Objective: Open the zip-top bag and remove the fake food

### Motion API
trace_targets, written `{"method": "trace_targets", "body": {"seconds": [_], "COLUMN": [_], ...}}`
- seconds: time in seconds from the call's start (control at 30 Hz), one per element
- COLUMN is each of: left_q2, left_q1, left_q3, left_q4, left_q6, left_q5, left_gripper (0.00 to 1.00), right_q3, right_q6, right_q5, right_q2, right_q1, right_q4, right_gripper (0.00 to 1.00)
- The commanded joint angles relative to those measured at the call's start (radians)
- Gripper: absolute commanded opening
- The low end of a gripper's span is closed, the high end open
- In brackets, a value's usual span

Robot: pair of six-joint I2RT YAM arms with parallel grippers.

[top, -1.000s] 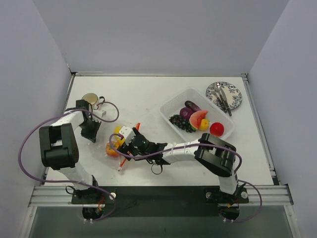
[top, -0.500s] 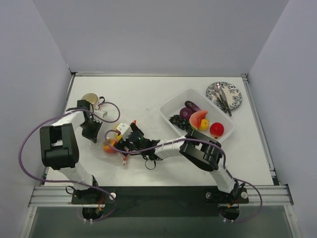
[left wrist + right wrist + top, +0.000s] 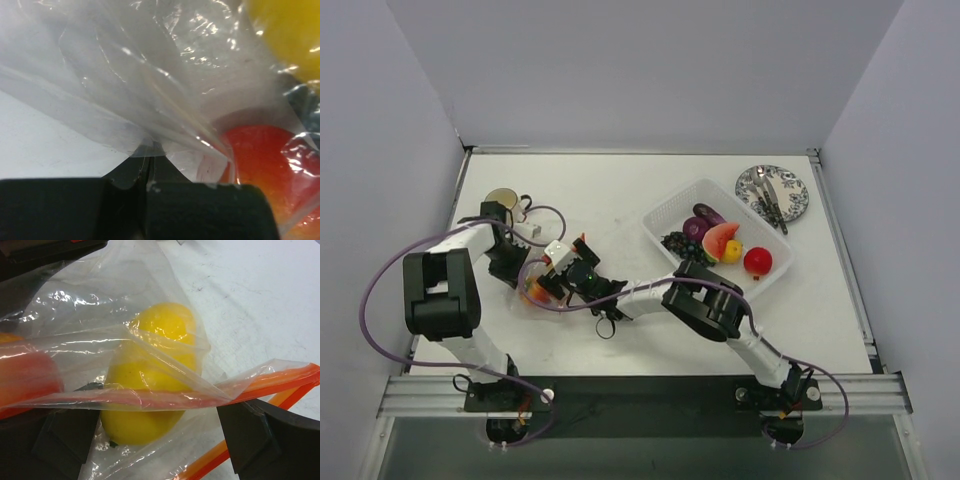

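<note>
Clear crinkly film of the zip-top bag (image 3: 100,75) is lying toward the left side of the table (image 3: 610,190), with fake food (image 3: 532,289) showing through it: a yellow piece (image 3: 150,375) and a red-orange piece (image 3: 260,160). The left jaws are pressing together on a fold of the film, anchoring the bag. The right jaws are standing spread on either side of the yellow piece, with film draping across them and the red-orange zip strip (image 3: 285,382) trailing off to one side. More fake food is sitting in the white basket (image 3: 672,200), well apart. Judgement: the bag's mouth is looking parted and extraction is in hand. Next, the right jaws are needing to close on the yellow piece itself, not on film, and draw it out.
</note>
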Motion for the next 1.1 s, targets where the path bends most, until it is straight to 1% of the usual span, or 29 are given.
{"method": "trace_targets", "body": {"seconds": [0.0,0.1,0.13,0.17,0.2,0.27,0.3,0.37,0.4,0.47,0.6,0.7,0.77,0.87,0.93,1.0,1.07], "left_q2": [0.022,0.023,0.023,0.025,0.025,0.025,0.023,0.017,0.014,0.012,0.02,0.02,0.011,0.006,0.005,0.003,0.0], "left_q1": [-0.014,-0.014,-0.014,-0.014,-0.014,-0.011,-0.008,0.006,0.014,0.046,0.105,0.133,0.136,0.136,0.136,0.138,0.136], "left_q3": [0.016,0.013,0.008,0.007,0.004,-0.002,-0.004,-0.004,-0.001,0.013,0.041,0.056,0.056,0.06,0.062,0.07,0.071], "left_q4": [-0.023,-0.02,-0.02,-0.017,-0.013,-0.003,0.0,0.01,0.01,0.013,0.016,0.008,0.011,0.013,0.011,0.008,0.007], "left_q6": [0.031,0.036,0.036,0.039,0.039,0.037,0.037,0.04,0.042,0.048,0.062,0.07,0.07,0.068,0.064,0.06,0.06], "left_q5": [0.041,0.036,0.034,0.031,0.03,0.018,0.012,0.001,-0.008,-0.016,-0.03,-0.024,-0.025,-0.025,-0.021,-0.019,-0.016], "left_gripper": [0.0,0.0,0.0,0.0,0.0,0.0,0.0,0.0,0.0,0.0,0.0,0.0,0.0,0.0,0.0,0.0,0.0], "right_q3": [0.05,0.041,0.017,0.0,-0.016,-0.063,-0.08,-0.137,-0.163,-0.232,-0.359,-0.442,-0.482,-0.554,-0.606,-0.663,-0.694], "right_q6": [0.033,0.075,0.098,0.109,0.115,0.124,0.124,0.127,0.129,0.136,0.149,0.149,0.181,0.221,0.233,0.242,0.25], "right_q5": [-0.001,-0.032,-0.044,-0.059,-0.079,-0.084,-0.082,-0.075,-0.075,-0.07,-0.041,-0.032,-0.036,-0.062,-0.055,-0.02,0.062], "right_q2": [0.022,0.002,-0.019,-0.03,-0.044,-0.082,-0.097,-0.148,-0.166,-0.229,-0.369,-0.453,-0.496,-0.62,-0.674,-0.758,-0.841], "right_q1": [-0.013,-0.024,-0.028,-0.037,-0.041,-0.042,-0.044,-0.042,-0.042,-0.044,-0.044,-0.044,-0.044,-0.042,-0.044,-0.053,-0.08], "right_q4": [0.016,-0.03,-0.03,-0.029,-0.025,-0.009,-0.002,0.019,0.027,0.044,0.086,0.085,0.082,0.012,-0.019,-0.056,-0.081], "right_gripper": [1.0,0.93,0.87,0.82,0.73,0.63,0.52,0.42,0.34,0.33,0.36,0.36,0.36,0.36,0.36,0.36,0.36]}}
